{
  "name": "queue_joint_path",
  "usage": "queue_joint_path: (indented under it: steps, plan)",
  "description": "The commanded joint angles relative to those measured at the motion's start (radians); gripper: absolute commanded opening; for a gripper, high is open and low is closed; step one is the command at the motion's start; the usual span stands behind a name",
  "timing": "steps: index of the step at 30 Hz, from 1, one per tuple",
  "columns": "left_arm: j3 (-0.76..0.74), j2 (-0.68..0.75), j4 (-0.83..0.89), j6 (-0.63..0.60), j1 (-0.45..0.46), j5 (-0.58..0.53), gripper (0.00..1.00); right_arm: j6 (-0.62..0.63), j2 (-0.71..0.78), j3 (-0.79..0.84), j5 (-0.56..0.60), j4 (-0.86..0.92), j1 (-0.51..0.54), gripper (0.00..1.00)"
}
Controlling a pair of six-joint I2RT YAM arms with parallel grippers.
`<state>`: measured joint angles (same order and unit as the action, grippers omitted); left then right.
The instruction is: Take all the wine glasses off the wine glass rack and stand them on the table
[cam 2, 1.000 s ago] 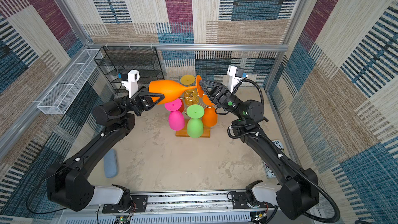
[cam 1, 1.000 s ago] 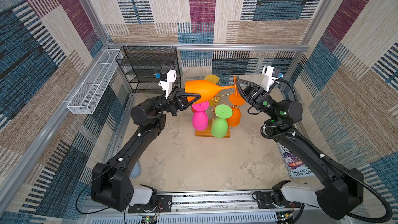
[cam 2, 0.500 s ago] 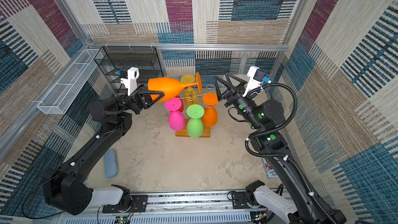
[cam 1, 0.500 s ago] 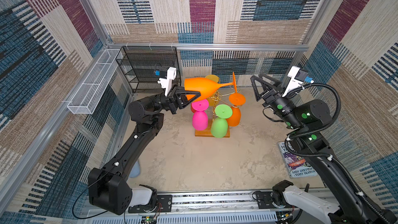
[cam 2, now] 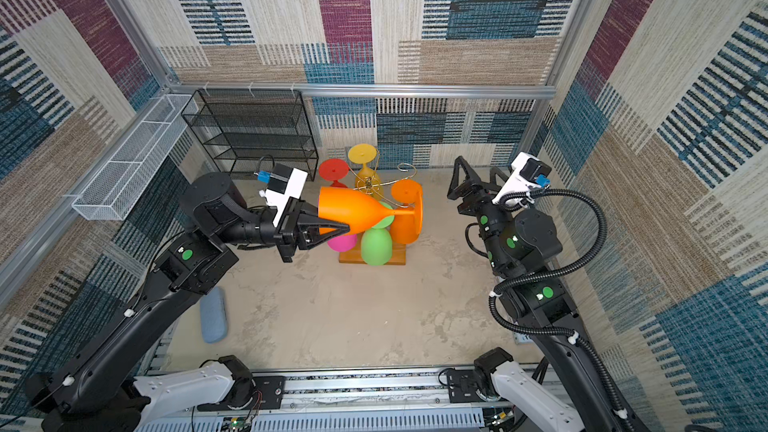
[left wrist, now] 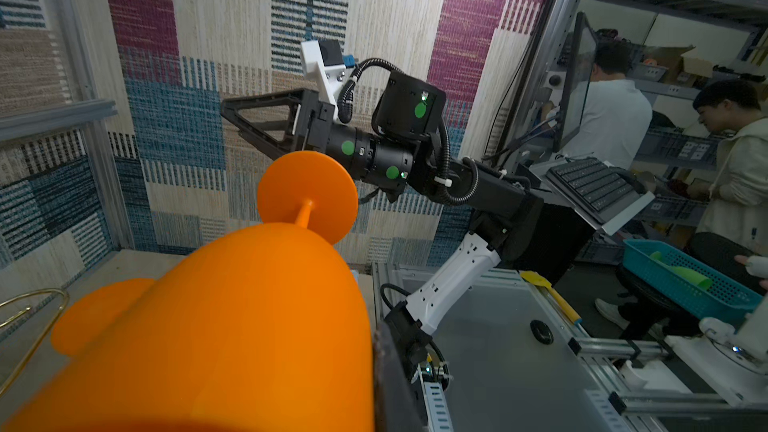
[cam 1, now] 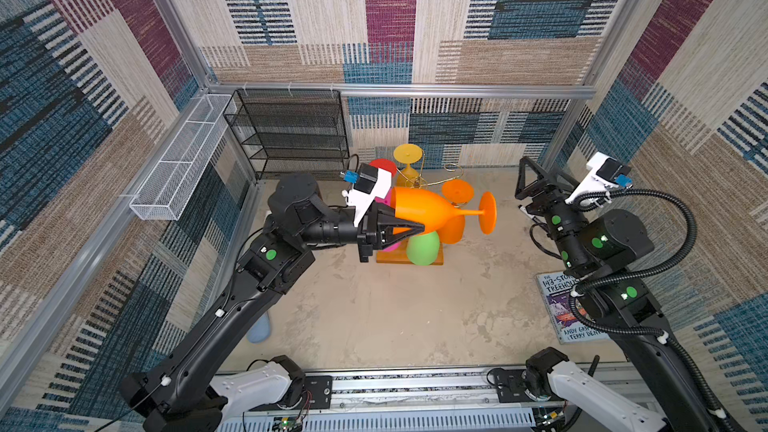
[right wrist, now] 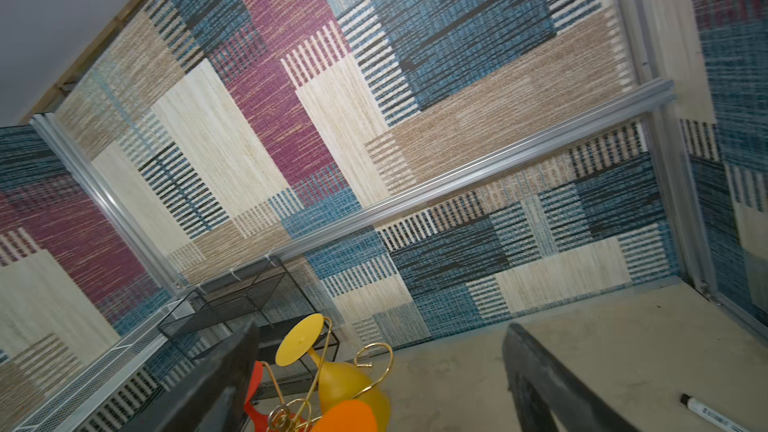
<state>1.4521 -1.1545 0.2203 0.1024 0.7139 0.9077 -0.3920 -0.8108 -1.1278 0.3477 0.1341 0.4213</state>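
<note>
My left gripper (cam 1: 409, 218) (cam 2: 336, 218) is shut on the bowl of an orange wine glass (cam 1: 419, 211) (cam 2: 353, 211) (left wrist: 228, 326). The glass lies level in the air, its foot (left wrist: 307, 197) pointing right and no wire around its stem. Behind and below it stands the wine glass rack (cam 1: 390, 258) (cam 2: 399, 258) (right wrist: 374, 351), gold wire on a wooden base. Yellow, red, pink, green and orange glasses hang on it upside down. My right gripper (cam 1: 538, 166) (cam 2: 477, 164) (right wrist: 380, 328) is open and empty, well to the right of the rack.
A black mesh shelf unit (cam 1: 291, 130) stands at the back left, with a white wire basket (cam 1: 178, 164) on the left wall. A blue case (cam 2: 214, 320) lies front left and a book (cam 1: 569, 305) by the right arm. A marker (right wrist: 706, 409) lies on the floor.
My right gripper let go of the glass's foot, opened wide and drew back to the right. My left gripper carried the orange glass forward, away from the rack's top.
</note>
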Motion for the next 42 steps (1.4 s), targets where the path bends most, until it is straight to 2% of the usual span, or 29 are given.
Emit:
queue_joint_path:
  steps: [1,4,11,17,24,33,42]
  plan:
    - [0.079,-0.038,0.384,-0.315,0.127,-0.262,0.0,0.014,0.004,0.005,0.124,0.061,-0.001,0.93]
    - [0.127,-0.094,0.538,-0.401,0.256,-0.468,0.0,0.022,-0.002,0.003,0.156,0.094,-0.001,0.93]
    - [0.148,-0.189,0.705,-0.44,0.437,-0.755,0.0,0.028,0.002,0.028,0.196,0.125,-0.01,0.94]
    - [0.157,-0.26,0.824,-0.434,0.495,-0.883,0.0,0.031,0.001,0.05,0.182,0.119,-0.016,0.94]
    - [0.2,-0.433,0.956,-0.42,0.552,-1.03,0.0,0.027,-0.032,0.071,0.144,0.11,-0.033,0.94]
    - [0.195,-0.591,1.001,-0.426,0.555,-1.037,0.0,0.019,-0.057,0.092,0.051,0.1,-0.094,0.94]
    - [0.2,-0.652,1.002,-0.453,0.534,-0.937,0.0,0.005,-0.056,0.108,-0.025,0.102,-0.146,0.93]
